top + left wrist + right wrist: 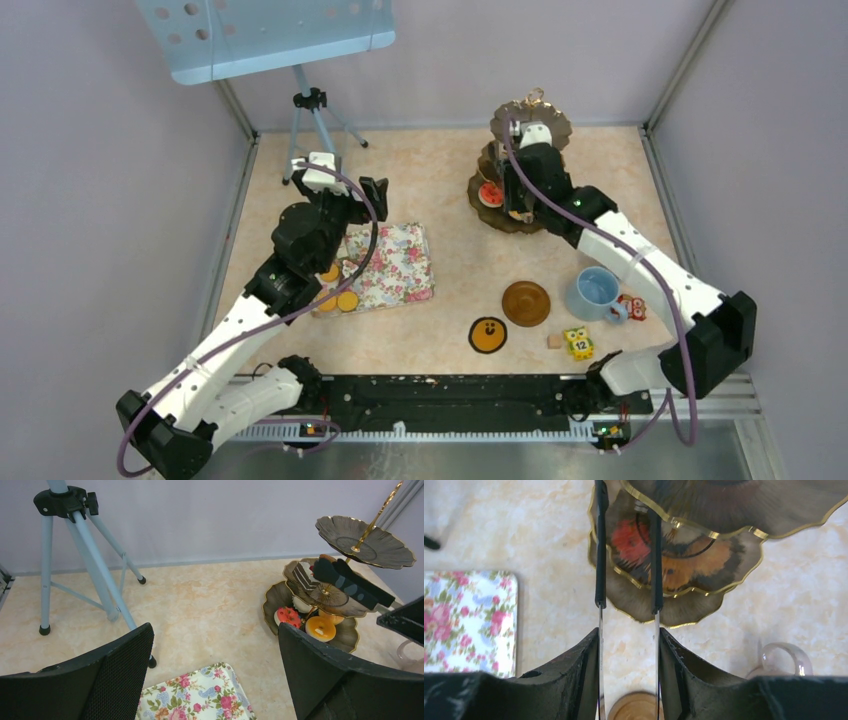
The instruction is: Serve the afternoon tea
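From above, the right arm (610,235) hides the middle tier of the stand (500,220), and the left arm (300,240) covers a corner of the tray (395,265) and part of the orange pastries (347,301). Right wrist view: stand blurred, saucer (631,707) cut by the bottom edge.

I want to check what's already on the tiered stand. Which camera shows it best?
Left wrist view: the stand appears side-on, all three tiers separate, pastries visible on the lower two. The top external view looks down on it, with the right arm covering part. The right wrist view is close and blurred, tiers overlapping.
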### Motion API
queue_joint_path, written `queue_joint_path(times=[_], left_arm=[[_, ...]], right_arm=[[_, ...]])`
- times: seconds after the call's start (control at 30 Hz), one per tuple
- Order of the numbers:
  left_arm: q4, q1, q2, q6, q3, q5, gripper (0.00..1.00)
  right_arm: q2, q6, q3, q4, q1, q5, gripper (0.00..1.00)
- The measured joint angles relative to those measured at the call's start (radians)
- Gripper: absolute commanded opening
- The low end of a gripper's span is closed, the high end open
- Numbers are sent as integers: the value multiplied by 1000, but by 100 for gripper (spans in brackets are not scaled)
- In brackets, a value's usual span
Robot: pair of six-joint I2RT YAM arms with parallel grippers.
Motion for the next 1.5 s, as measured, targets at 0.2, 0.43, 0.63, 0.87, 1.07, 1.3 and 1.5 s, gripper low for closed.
queue_joint_path(times=[0.2,0.43,0.63,0.87,1.07,1.3,1.5], left_arm=[[-1,0,0,0,0,2,99],[0,0,0,0,0,3,99],[0,0,-14,1,0,-5,99],[1,0,-52,2,0,-10,99],[1,0,-56,2,0,-9,99],[1,0,-60,2,0,-10,99],[1,0,-60,2,0,-10,99]], right_arm=[[-134,-39,-129,6,1,-214,39],[-238,-54,-214,101,79,-491,39],[-102,73,-232,278,218,-600,39],[159,323,-251,430,343,-677,40],[298,412,-181,378,432,-663,42],[363,444,-86,363,453,-625,44],[429,439,19,276,467,-537,44]])
